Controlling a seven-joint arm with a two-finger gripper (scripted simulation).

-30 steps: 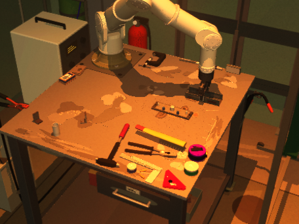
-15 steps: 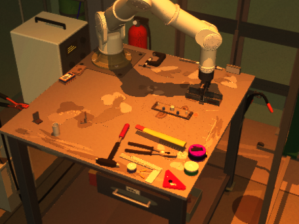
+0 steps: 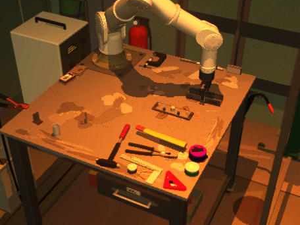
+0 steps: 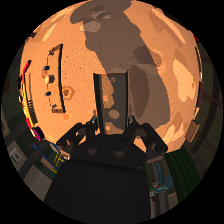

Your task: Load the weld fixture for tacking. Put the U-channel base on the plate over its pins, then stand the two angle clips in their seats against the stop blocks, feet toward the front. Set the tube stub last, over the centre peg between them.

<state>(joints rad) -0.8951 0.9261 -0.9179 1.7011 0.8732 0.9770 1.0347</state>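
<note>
My gripper [image 3: 204, 96] [image 4: 112, 123] stands at the right rear of the table with its two fingers clamped on the outer walls of the dark U-channel base [image 3: 204, 95] [image 4: 112, 100], which rests on the tabletop. The fixture plate [image 3: 173, 111] [image 4: 55, 78] lies a short way toward the front, with a pale centre peg, small pins and blue stop blocks on it. Two angle clips [image 3: 37, 118] [image 3: 85, 117] and the grey tube stub [image 3: 56, 129] stand far off on the left front of the table.
A white cabinet [image 3: 46, 51] stands left of the table. On the front edge lie a hammer [image 3: 115, 148], a yellow brush [image 3: 161, 137], pliers, a ruler, tape rolls [image 3: 198, 152] and a red triangle [image 3: 173, 181]. A C-clamp [image 3: 155, 59] lies near my base.
</note>
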